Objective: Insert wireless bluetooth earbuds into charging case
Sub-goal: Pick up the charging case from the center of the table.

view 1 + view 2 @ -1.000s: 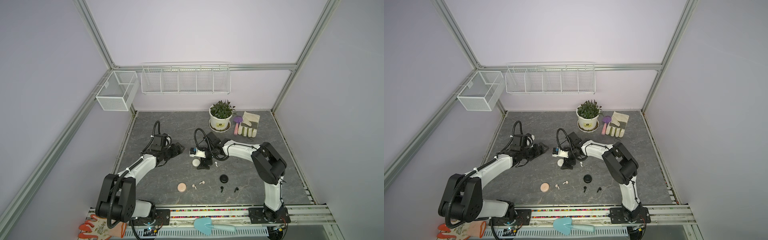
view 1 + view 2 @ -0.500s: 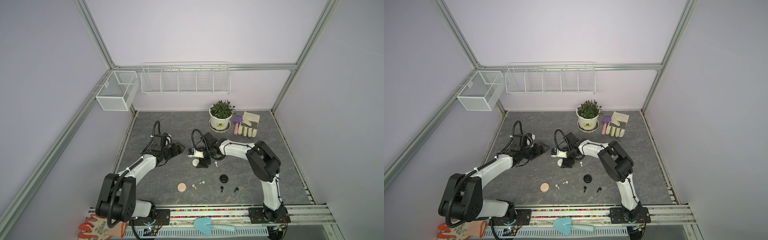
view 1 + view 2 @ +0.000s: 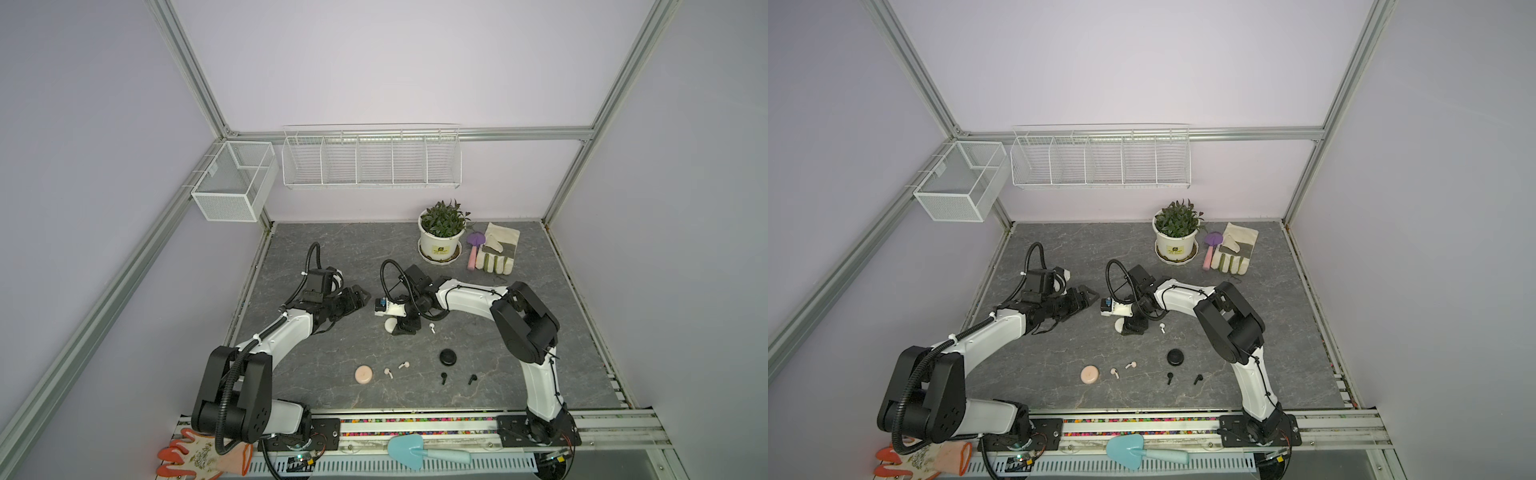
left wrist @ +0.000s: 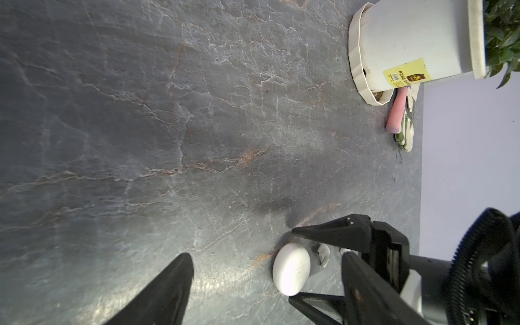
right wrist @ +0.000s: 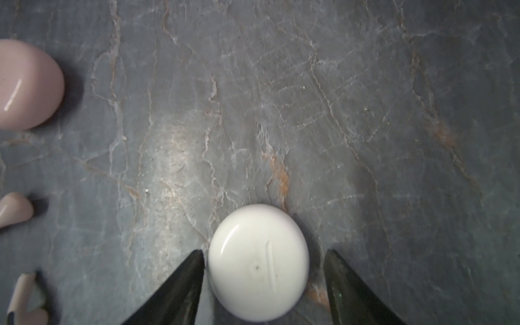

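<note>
White case point(image 5: 257, 261) sits between the right gripper's point(image 5: 264, 251) open fingers; one touches it. Left gripper point(image 3: 360, 296), at ten o'clock, is open and empty.

White arms point(image 3: 291, 332) with black joints, black ribbed cables point(image 3: 308, 259).

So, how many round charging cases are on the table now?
3. The white case lies between the fingers of the right hand; the pink case lies nearer the front, on the robot's left; the black case lies right of it. None seems hidden.
</note>
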Robot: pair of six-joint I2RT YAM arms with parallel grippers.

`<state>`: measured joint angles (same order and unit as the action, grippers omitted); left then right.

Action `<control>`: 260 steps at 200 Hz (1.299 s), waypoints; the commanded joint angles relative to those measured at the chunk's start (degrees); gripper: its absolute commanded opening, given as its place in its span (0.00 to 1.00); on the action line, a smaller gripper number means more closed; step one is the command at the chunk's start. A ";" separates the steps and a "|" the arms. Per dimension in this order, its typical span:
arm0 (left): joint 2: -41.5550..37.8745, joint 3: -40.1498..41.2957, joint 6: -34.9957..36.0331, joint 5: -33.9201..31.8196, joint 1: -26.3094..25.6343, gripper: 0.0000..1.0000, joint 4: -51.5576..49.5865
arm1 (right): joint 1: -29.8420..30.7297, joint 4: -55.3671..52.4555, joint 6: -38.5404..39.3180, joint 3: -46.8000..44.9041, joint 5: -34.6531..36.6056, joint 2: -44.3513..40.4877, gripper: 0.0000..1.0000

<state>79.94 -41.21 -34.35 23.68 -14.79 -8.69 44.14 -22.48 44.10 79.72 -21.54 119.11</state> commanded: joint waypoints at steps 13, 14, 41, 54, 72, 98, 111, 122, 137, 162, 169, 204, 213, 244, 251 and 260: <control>-0.81 0.84 -0.75 0.25 0.38 0.83 0.26 | 0.72 -1.38 0.49 1.22 0.09 1.59 0.66; -0.82 0.86 -0.74 0.19 0.38 0.83 0.26 | 0.70 -1.40 0.48 1.22 0.14 1.58 0.66; -1.55 1.39 -0.80 0.05 0.74 0.83 0.16 | 1.17 -1.25 0.43 1.41 0.74 1.85 0.66; -1.81 1.64 -0.85 0.19 0.81 0.83 0.25 | 1.41 -1.31 0.39 1.56 1.04 2.00 0.65; -2.09 1.86 -0.83 0.31 0.91 0.83 0.25 | 1.48 -1.25 0.29 1.58 1.31 2.04 0.63; -2.54 1.90 -0.99 0.33 1.08 0.83 0.01 | 1.52 -1.34 0.05 1.60 1.64 2.09 0.62; -2.78 1.92 -0.98 0.39 1.20 0.83 -0.01 | 1.49 -1.73 -0.17 1.73 2.06 2.18 0.62; -3.02 1.93 -0.99 0.45 1.16 0.83 -0.10 | 1.51 -2.24 -0.26 1.87 2.55 2.18 0.62; -2.99 1.93 -1.12 0.47 1.22 0.83 -0.02 | 1.56 -2.79 -0.54 1.90 3.18 2.01 0.65; -2.84 2.01 -1.25 0.64 1.22 0.83 0.46 | 1.56 -2.66 -0.72 1.43 3.61 1.87 0.67; -2.72 2.01 -1.20 0.65 1.21 0.83 0.49 | 1.68 -2.65 -0.76 1.40 3.48 1.96 0.66; -2.73 2.17 -1.25 0.64 1.20 0.83 0.43 | 1.94 -2.04 -1.32 1.42 3.24 2.43 0.60; -2.91 2.19 -1.25 0.60 1.21 0.83 0.43 | 1.98 -2.10 -1.46 1.50 3.09 2.41 0.57; -3.41 2.36 -1.33 0.55 1.25 0.83 -0.04 | 1.92 -1.98 -2.31 1.58 2.67 1.54 0.53; -3.59 2.40 -1.34 0.58 1.25 0.83 -0.37 | 1.92 -1.88 -2.65 1.56 2.44 0.96 0.52; -4.11 2.52 -1.32 0.64 1.26 0.82 -0.91 | 1.92 -1.46 -3.17 1.21 2.40 -0.09 0.51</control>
<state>77.65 -39.57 -35.35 23.90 -13.87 -8.71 45.65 -23.42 41.98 80.90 -17.82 119.74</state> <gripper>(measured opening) 0.830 0.537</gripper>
